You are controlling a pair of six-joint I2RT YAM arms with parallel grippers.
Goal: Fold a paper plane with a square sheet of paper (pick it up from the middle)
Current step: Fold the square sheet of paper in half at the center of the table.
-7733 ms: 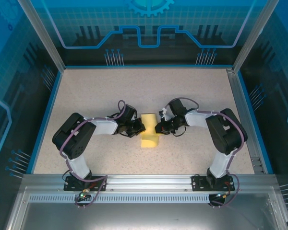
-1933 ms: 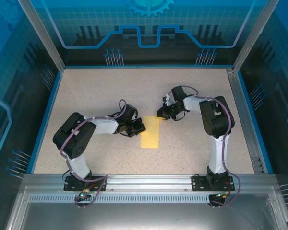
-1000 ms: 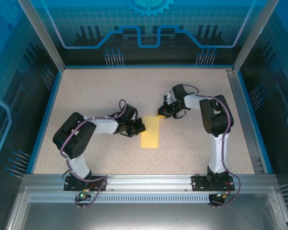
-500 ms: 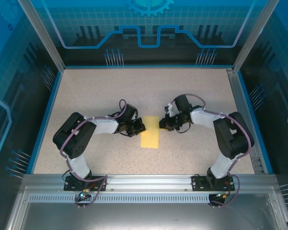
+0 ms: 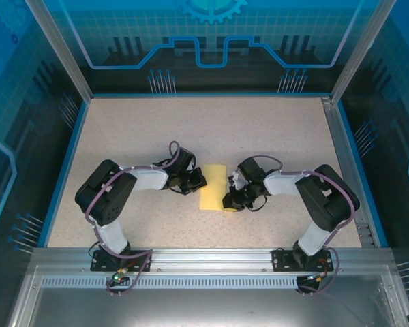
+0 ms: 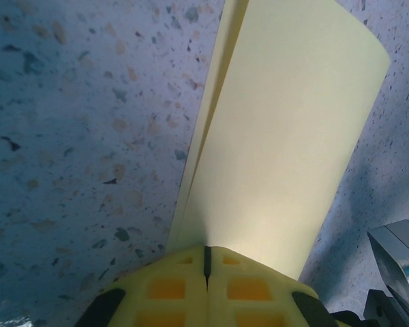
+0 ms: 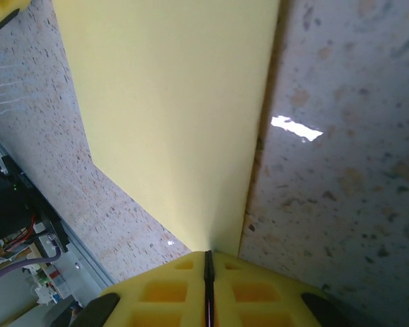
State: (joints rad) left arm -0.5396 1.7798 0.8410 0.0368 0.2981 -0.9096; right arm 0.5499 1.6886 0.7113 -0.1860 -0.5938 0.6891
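The square sheet of paper (image 5: 213, 187) — thin, matte yellow, doubled into a narrow rectangle — lies in the middle of the speckled beige tabletop (image 5: 191, 129). The left hand (image 5: 200, 182) is pinched shut on its left edge, and the two layers splay apart ahead of it. The right hand (image 5: 230, 203) is clamped on the near right corner — half a second ago it sat further up that edge. The left arm has not moved.

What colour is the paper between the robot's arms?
Plain pale yellow, with no marks. The sheet of paper shows best in the left wrist view.
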